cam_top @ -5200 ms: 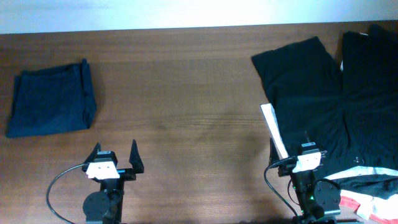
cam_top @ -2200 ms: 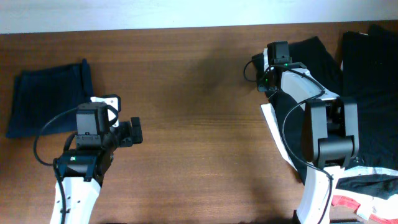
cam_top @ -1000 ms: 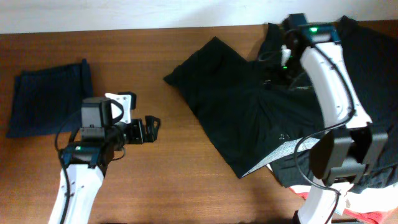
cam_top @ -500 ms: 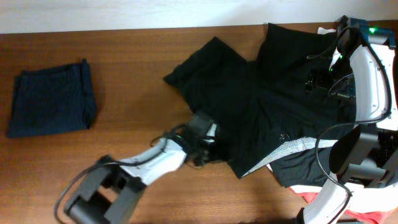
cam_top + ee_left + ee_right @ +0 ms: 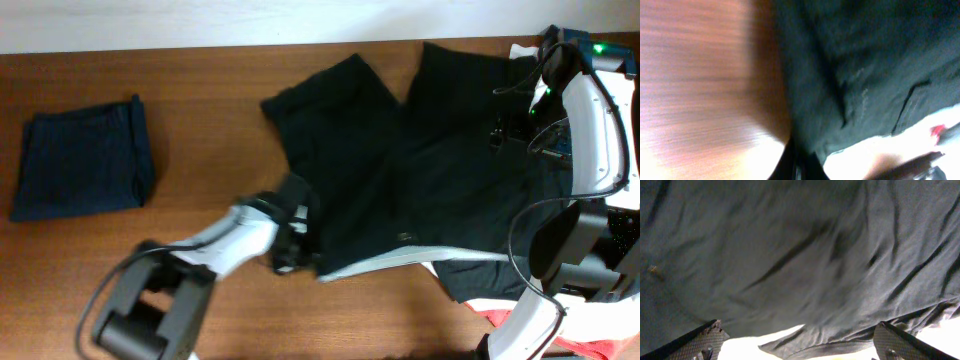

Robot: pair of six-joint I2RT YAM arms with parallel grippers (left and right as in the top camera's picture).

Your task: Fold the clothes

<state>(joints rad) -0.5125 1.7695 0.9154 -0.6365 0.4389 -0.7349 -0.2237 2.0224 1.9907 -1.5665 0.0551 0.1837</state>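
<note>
Brown wooden table point(image 5: 200, 90) under the overhead camera, pale wall strip along the 12 o'clock edge. Progress check: one navy garment point(image 5: 82, 160) lies folded into a neat rectangle at 9 o'clock, well apart from everything else; I count that as done. The black shorts point(image 5: 400, 170) are the piece in hand. They lie opened out from the table centre toward 2 o'clock, both legs pointing to 12 o'clock and the waistband toward 6 o'clock, where a pale inner lining shows along the edge. They are not yet flat: wrinkles and a turned-up band are visible, and no fold has been made. The left gripper point(image 5: 293, 248) sits at the shorts' 7 o'clock corner, touching the cloth edge. Its wrist view is motion-blurred, so I cannot tell whether the claw is clamped on fabric or merely over it. The right gripper point(image 5: 799, 341) hangs above the shorts at about 2 o'clock. In its wrist view the fingers stand wide apart at the frame's lower corners, with nothing between them and creased black cloth and some white cloth below. Red and white cloth point(image 5: 520, 322) shows at 5 o'clock, bunched and unfolded, with more black fabric beside it. Judgement: early in the task, with one item finished, one being laid out, and the heap at 5 o'clock untouched.
</note>
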